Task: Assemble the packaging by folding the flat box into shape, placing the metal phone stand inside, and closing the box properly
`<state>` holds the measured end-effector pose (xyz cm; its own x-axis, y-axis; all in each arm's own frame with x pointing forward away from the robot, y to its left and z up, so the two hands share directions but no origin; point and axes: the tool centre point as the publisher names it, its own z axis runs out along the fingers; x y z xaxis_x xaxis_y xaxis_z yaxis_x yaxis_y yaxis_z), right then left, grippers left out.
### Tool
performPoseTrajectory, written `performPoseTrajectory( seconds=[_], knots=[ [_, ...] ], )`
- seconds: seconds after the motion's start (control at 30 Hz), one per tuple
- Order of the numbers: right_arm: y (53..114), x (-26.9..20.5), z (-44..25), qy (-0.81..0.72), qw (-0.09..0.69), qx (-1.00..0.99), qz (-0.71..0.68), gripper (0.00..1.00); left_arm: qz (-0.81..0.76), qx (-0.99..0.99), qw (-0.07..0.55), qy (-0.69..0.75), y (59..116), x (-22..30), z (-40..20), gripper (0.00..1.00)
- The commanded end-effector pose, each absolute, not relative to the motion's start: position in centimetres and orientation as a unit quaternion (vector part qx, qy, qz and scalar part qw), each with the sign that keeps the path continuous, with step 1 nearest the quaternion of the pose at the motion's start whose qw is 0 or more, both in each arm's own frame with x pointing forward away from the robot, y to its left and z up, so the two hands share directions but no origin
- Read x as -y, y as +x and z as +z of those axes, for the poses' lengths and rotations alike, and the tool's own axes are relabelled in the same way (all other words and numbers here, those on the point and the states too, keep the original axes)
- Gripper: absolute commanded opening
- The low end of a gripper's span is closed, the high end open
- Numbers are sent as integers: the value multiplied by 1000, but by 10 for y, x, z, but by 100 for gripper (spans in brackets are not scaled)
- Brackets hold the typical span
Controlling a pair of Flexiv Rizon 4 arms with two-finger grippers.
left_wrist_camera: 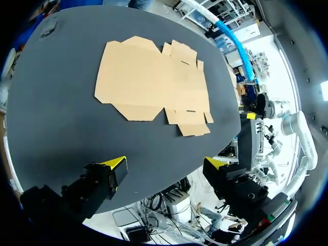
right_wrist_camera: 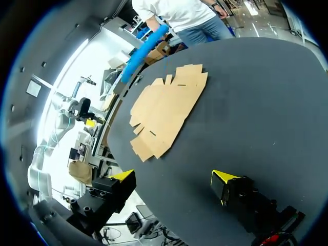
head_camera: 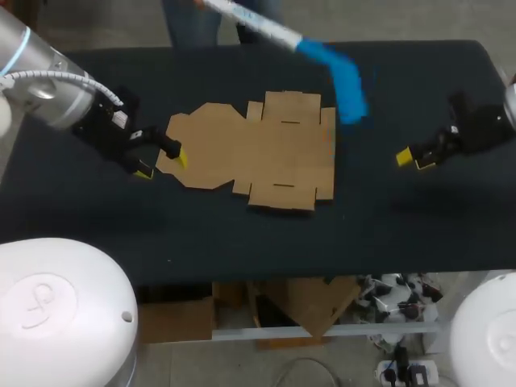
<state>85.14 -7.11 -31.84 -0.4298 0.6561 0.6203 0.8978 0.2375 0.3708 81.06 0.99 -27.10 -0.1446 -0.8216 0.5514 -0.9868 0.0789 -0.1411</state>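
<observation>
The dark table (head_camera: 242, 234) holds nothing folded: by my judgement every step lies ahead, and no phone stand shows. The left gripper (head_camera: 162, 164), fingers spread and empty, hangs just beside the flat box (head_camera: 258, 149). The right gripper (head_camera: 413, 161), also spread, is well apart. The box lies mid-table, tan, tabs splayed. Beyond it, a blue-ended pole (head_camera: 343, 76) reaches over the table.

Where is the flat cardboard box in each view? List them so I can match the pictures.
Head: flat box mid-table, beside the left gripper.
Left wrist: ahead of that gripper, apart.
Right wrist: ahead of the right gripper, apart.
Landmark: blue object beyond the box.
</observation>
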Motion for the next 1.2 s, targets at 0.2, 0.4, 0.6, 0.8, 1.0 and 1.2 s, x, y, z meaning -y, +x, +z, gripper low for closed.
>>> performPoseTrajectory(
  seconds=[0.2, 0.4, 0.6, 0.8, 1.0, 1.2],
  knots=[
    [891, 70, -320, -464, 200, 795, -335, 100, 247, 711, 158, 639, 807, -7, -268, 100],
    [919, 66, -321, -427, 205, 821, -318, 100, 245, 710, 157, 641, 808, -8, -267, 100],
    [939, 63, -318, -403, 205, 837, -308, 100, 237, 705, 168, 647, 813, -4, -268, 100],
    [944, 62, -317, -396, 201, 842, -306, 100, 249, 698, 174, 648, 804, 8, -268, 100],
    [946, 69, -320, -392, 202, 841, -313, 100, 256, 679, 184, 663, 786, 24, -273, 100],
    [943, 75, -318, -390, 196, 840, -323, 100, 263, 660, 208, 672, 772, 40, -281, 100]
  ],
)
